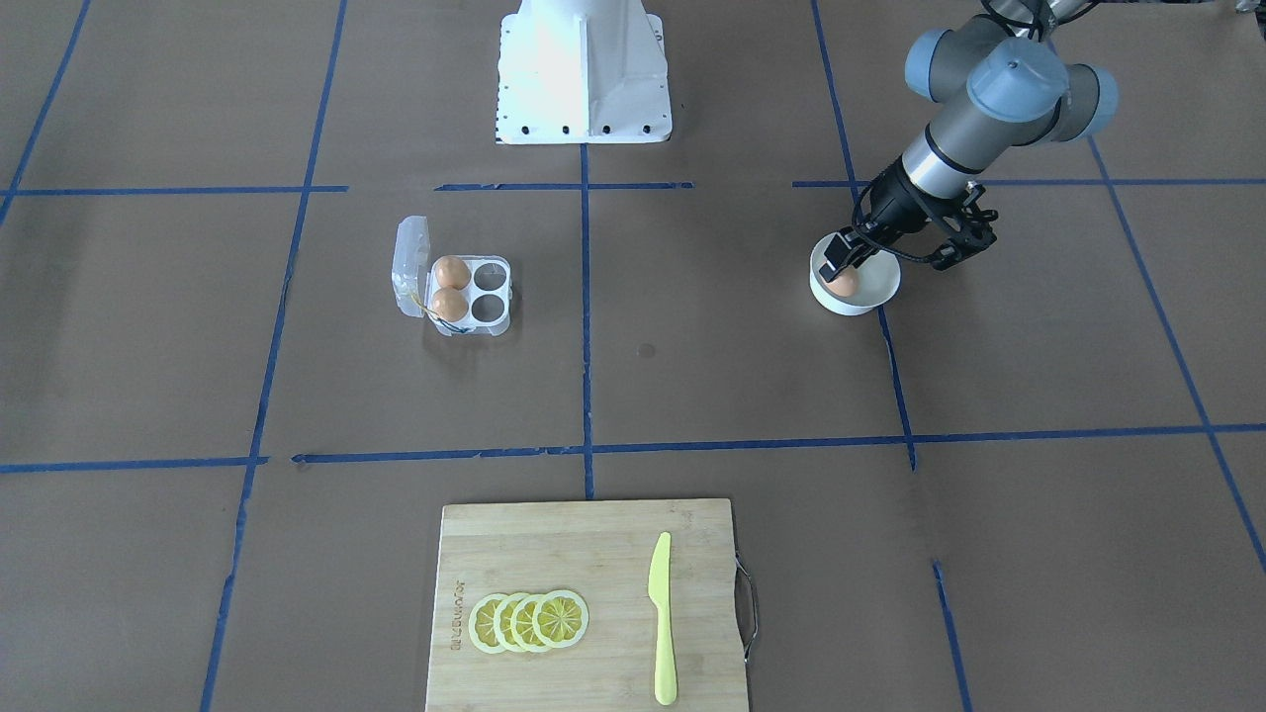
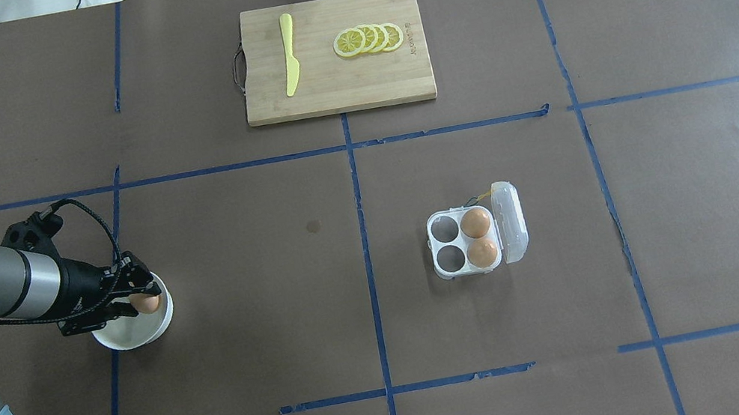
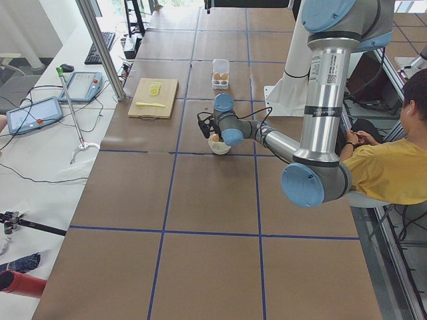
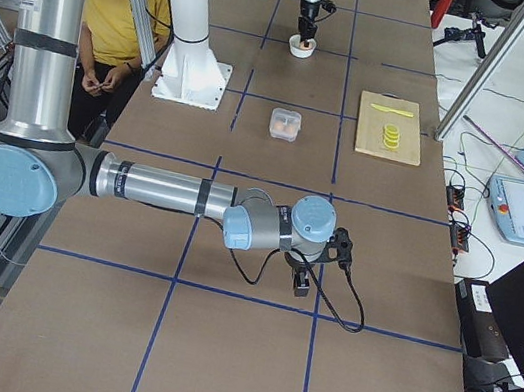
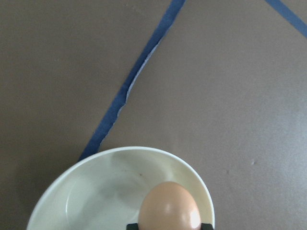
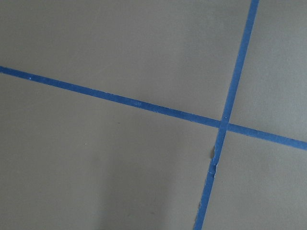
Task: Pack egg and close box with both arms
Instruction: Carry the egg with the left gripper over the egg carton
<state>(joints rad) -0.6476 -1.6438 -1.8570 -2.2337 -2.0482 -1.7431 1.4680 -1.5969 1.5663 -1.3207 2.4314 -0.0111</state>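
My left gripper (image 2: 142,299) reaches into a round white bowl (image 2: 134,337) and is shut on an orange-brown egg (image 2: 144,303), held at the bowl's rim. In the left wrist view the egg (image 5: 169,207) sits between the black pads, above the bowl (image 5: 96,191). The clear box (image 2: 448,243) stands open to the right of the table's middle, its lid (image 2: 510,221) folded out. It holds two eggs (image 2: 476,223) in the cells by the lid; the other two cells are empty. My right gripper (image 4: 300,286) hangs low over bare table at the robot's right end; it is open.
A wooden cutting board (image 2: 336,84) with a yellow knife (image 2: 288,54) and lemon slices (image 2: 369,39) lies at the far side. The white base block (image 1: 584,74) stands at the robot's side. A seated person in yellow (image 3: 393,167) is beside the table.
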